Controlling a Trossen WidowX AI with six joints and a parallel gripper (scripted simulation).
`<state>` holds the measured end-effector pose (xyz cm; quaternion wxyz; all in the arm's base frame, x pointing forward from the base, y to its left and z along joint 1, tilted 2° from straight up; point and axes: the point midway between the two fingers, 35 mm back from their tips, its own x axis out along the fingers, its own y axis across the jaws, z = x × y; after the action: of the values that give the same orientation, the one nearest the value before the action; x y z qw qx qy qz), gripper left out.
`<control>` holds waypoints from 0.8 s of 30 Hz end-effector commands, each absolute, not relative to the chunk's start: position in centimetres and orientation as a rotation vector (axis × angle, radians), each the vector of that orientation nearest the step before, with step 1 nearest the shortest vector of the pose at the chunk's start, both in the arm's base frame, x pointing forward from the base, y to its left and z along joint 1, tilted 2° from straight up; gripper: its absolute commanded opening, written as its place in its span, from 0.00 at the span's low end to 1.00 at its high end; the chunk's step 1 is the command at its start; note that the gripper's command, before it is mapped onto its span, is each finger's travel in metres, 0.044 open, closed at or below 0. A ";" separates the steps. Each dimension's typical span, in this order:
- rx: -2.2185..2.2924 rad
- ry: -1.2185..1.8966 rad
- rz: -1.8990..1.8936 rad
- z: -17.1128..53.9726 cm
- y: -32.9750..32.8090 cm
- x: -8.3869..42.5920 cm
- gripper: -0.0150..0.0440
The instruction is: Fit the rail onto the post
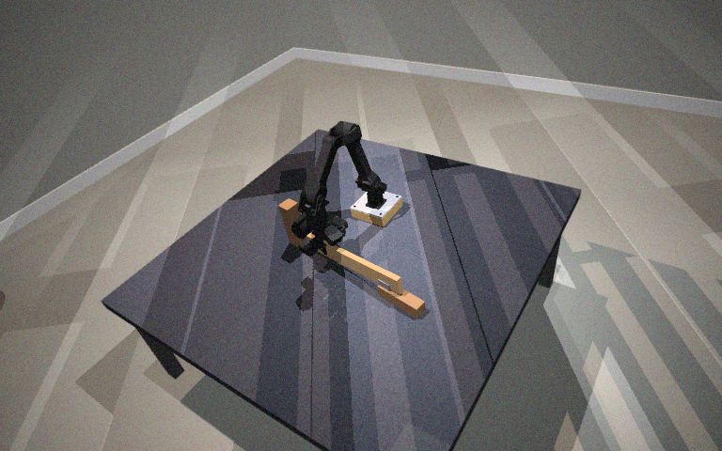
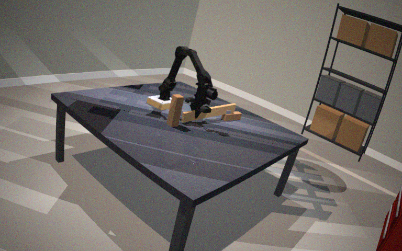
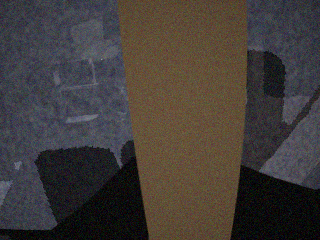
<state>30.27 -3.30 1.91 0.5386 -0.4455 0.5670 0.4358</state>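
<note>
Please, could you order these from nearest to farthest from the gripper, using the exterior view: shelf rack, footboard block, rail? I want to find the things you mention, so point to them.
1. Rail point(image 1: 368, 264) point(image 2: 222, 109) point(image 3: 187, 110): between the fingers of the gripper point(image 1: 319, 244) point(image 2: 198, 113).
2. Footboard block point(image 1: 410, 303) point(image 2: 232, 116): under the rail's far end.
3. Shelf rack point(image 2: 319, 72): off the table, by the wall at image right.

Landmark: black metal shelf rack point(image 2: 319, 69). We've brown boxes point(image 2: 352, 30) top and bottom, grey bins point(image 2: 328, 89) between.
</note>
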 end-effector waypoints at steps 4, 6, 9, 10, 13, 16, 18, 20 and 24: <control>-1.065 1.328 1.032 2.7 -3.2 30.9 0.25; -1.065 1.328 1.032 2.8 -3.2 30.9 0.25; -1.065 1.328 1.031 3.0 -3.2 31.0 0.25; -1.065 1.328 1.031 3.0 -3.2 31.0 0.25; -1.065 1.328 1.031 3.2 -3.2 31.0 0.25; -1.065 1.328 1.031 3.4 -3.2 31.0 0.25; -1.065 1.328 1.031 3.5 -3.2 31.1 0.25; -1.065 1.328 1.031 3.6 -3.2 31.1 0.25; -1.065 1.328 1.031 3.8 -3.2 31.1 0.25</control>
<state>30.50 -3.33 3.03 0.5373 -0.4448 0.5681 0.4368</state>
